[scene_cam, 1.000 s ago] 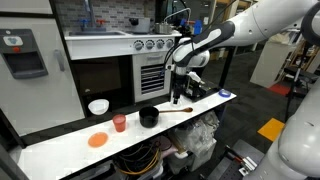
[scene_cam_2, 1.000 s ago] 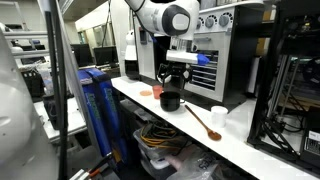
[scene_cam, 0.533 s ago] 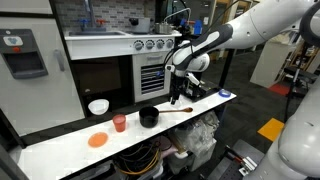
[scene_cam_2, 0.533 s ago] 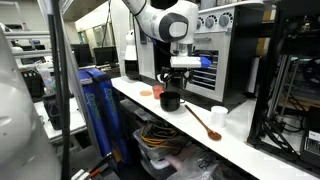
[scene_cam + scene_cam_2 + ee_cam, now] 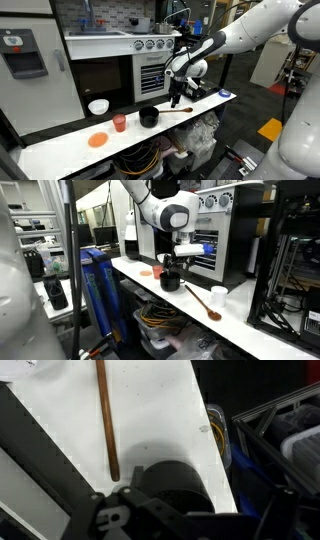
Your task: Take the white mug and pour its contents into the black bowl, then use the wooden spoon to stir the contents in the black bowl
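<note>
White mug stood upright on the long white counter, at the end away from the other vessels. Nothing touched it. I could not make out what it held.

Gripper hung over the counter, pointing down, with its fingers spread wide and empty — clear of every object. The mug lay well apart from the fingers, off to one side of them.

Wooden spoon lay flat on the counter between the mug and the black bowl. One end was near the bowl and the other near the mug.

In an exterior view the gripper seemed to hang just above the black bowl. In an exterior view it sat beside the black bowl, over the spoon's handle. I could not tell which was true. Either way the fingers were far nearer the bowl than the mug.

In the wrist view the spoon's handle ran up the white surface. Its near end stopped just beside a dark round shape — the black bowl, as far as I could judge — close ahead of the gripper's body.

On the bowl's far side from the mug stood a red cup, a flat orange disc and a wide white bowl. They were all apart from one another.
</note>
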You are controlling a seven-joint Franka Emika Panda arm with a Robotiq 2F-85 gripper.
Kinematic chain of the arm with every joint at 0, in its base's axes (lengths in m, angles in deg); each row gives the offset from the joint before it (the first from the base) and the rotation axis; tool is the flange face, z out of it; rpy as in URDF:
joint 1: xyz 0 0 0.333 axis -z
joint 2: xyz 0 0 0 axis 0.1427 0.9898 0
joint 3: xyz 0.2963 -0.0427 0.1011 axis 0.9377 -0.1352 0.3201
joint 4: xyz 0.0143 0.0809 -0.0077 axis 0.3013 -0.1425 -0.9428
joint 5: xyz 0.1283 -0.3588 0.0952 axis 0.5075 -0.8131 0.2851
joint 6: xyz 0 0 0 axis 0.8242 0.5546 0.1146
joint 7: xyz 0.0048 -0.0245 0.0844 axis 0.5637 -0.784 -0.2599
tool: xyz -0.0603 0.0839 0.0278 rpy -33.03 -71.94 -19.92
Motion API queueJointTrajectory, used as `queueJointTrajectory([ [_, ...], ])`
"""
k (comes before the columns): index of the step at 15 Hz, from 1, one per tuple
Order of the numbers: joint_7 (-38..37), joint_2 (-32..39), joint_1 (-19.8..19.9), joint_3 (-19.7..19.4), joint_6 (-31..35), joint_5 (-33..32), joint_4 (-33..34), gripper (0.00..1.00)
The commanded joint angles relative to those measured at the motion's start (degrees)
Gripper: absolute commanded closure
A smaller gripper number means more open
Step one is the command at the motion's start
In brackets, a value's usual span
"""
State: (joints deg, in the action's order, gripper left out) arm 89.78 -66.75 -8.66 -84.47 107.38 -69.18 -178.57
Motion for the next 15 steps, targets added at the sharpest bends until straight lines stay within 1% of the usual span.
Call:
queueJointTrajectory([
  [1, 3.76, 2.09, 1.36, 0.79, 3.93, 0.81, -0.66, 0.00],
  [7, 5.35, 5.87, 2.61, 1.49, 9.13, 0.67, -0.90, 0.00],
  [15, 4.94, 9.04, 4.01, 3.01, 14.66, -1.14, -1.95, 0.00],
])
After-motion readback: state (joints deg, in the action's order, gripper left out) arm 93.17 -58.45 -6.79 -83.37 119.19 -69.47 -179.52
